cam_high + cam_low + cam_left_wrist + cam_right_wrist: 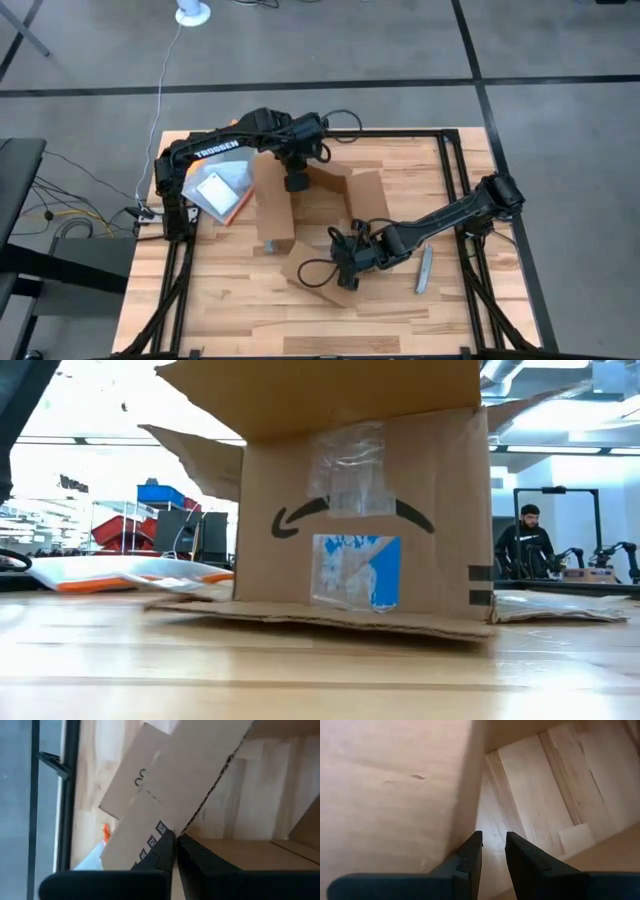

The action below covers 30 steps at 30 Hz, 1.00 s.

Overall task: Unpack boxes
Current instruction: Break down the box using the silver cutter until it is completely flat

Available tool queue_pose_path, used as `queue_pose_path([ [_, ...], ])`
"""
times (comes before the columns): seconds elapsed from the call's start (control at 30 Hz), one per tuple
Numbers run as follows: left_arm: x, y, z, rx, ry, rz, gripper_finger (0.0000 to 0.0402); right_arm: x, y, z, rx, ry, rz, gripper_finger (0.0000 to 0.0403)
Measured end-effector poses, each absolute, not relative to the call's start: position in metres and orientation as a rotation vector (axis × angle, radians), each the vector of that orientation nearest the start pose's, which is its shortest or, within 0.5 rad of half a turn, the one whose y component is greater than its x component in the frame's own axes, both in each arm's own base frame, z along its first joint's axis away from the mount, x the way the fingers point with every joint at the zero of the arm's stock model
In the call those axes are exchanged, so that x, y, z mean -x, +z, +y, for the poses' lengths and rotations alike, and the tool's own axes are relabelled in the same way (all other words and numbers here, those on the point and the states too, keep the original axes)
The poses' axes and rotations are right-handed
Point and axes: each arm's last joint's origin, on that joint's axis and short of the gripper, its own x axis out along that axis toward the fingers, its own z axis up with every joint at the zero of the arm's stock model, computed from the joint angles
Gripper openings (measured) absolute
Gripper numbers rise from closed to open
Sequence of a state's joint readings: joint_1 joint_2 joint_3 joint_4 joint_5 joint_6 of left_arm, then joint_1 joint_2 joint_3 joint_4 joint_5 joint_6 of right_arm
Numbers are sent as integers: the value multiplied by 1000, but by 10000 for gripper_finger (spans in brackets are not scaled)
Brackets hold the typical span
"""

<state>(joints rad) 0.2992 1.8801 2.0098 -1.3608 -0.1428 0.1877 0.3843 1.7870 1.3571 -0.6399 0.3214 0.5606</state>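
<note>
The brown cardboard box [315, 215] stands in the middle of the wooden table [240, 310], near the centre of the high view, with its flaps spread open to several sides. In the low view the box [365, 525] fills the centre of the frame and shows a black curved mark, a strip of clear tape and a blue-and-white label on its side. The left gripper [297, 183] hangs over the upper part of the box, and in the left wrist view its fingers [160, 851] are closed on the thin edge of a cardboard flap [150, 805]. The right gripper [345, 262] lies low at the lower flap of the box, in the lower centre of the high view; in the right wrist view its fingers [470, 857] stand with only a narrow gap, one beside the cardboard wall [395, 785], and it holds nothing there. An orange-edged clear pouch [215, 192] lies to the left of the box, and a small grey tool [424, 270] lies on the table at the right.
</note>
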Motion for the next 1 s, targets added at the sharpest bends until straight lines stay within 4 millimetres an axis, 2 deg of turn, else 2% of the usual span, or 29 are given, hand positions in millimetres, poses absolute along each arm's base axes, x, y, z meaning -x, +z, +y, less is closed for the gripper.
queue_pose_path([
  [0.17, -346, 365, 122, -20, 268, 1235, 0, -347, 232, 130, -175, -228, 979, 75],
  [0.33, -341, 365, 118, 46, 243, 1263, 0, -352, 240, 126, -282, -239, 967, 75],
  [0.53, -339, 366, 112, 22, 214, 1291, 0, -360, 255, 122, -397, -152, 971, 75],
  [0.7, -344, 368, 116, -24, 241, 1228, 0, -357, 252, 130, -383, -121, 991, 75],
  [1.0, -340, 374, 114, -30, 264, 1219, 0, -360, 252, 123, -415, -171, 976, 75],
])
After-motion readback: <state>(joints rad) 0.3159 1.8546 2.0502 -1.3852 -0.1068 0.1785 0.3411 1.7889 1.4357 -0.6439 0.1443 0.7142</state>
